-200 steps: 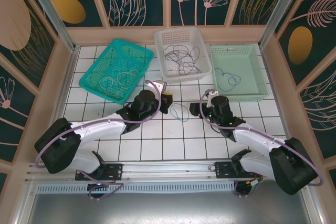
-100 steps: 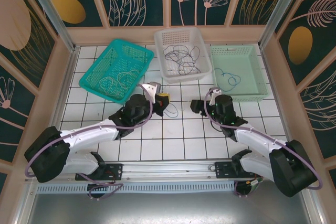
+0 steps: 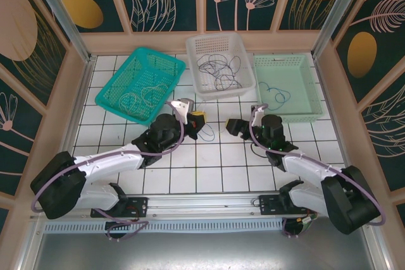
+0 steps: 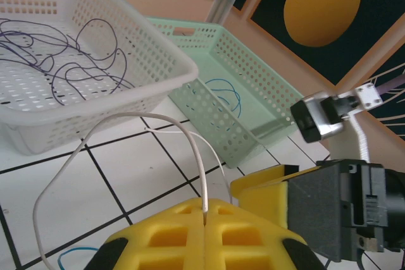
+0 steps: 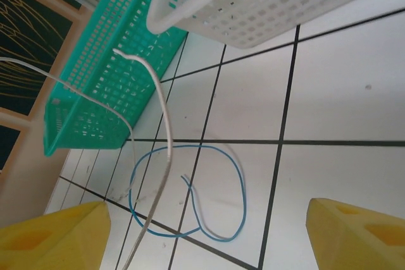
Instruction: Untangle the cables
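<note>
My left gripper point(image 4: 206, 214) is shut on a pale cable point(image 4: 130, 116), which arches up from the yellow pads and loops down to the tiles. In the top view this gripper point(image 3: 197, 118) sits mid-table, facing my right gripper point(image 3: 233, 126). My right gripper point(image 5: 207, 232) is open, with nothing between its yellow fingertips point(image 5: 57, 237). On the tiles ahead of it lies a blue cable point(image 5: 242, 184) in a loose loop, with a pale strand along part of it. The lifted pale cable point(image 5: 166, 147) hangs in front of that loop.
A white basket point(image 3: 248, 74) at the back holds several dark cables point(image 3: 218, 67). A teal basket point(image 3: 107, 96) with pale cables stands back left. A pale green basket point(image 3: 304, 113) with a blue cable point(image 3: 276, 95) stands back right. Wooden walls ring the tiled table.
My right gripper has swung left toward the blue loop and its jaws have widened. My left gripper has risen slightly, still shut on the pale cable.
</note>
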`<action>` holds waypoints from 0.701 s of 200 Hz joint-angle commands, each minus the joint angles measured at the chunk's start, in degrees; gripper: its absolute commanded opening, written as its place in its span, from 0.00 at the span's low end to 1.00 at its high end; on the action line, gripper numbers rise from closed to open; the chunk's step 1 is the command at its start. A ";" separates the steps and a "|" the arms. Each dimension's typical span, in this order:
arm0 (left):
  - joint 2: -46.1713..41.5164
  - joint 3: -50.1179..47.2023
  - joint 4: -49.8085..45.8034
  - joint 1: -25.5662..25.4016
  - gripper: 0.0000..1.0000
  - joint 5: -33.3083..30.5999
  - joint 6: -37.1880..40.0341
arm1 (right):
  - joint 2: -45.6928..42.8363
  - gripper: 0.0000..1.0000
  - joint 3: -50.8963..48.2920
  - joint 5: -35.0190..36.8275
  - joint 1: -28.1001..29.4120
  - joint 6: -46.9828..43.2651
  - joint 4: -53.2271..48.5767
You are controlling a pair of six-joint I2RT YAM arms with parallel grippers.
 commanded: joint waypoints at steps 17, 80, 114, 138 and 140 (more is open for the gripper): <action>1.43 0.61 4.73 -0.14 0.00 1.73 -1.40 | 3.29 0.81 2.66 -3.57 -0.29 4.40 3.66; 3.05 0.27 7.74 -0.21 0.00 1.95 -2.73 | 6.85 0.62 3.49 -6.47 -0.05 8.50 9.93; 3.41 -0.17 9.17 -0.14 0.00 2.04 -3.30 | 8.09 0.56 4.23 -6.77 0.23 8.93 10.63; 3.62 -0.27 10.12 -0.18 0.00 2.37 -3.65 | 8.93 0.54 5.05 -6.90 0.25 8.97 11.02; 3.64 -0.27 10.08 -0.15 0.00 2.33 -3.67 | 8.98 0.54 5.13 -6.90 0.24 9.02 11.01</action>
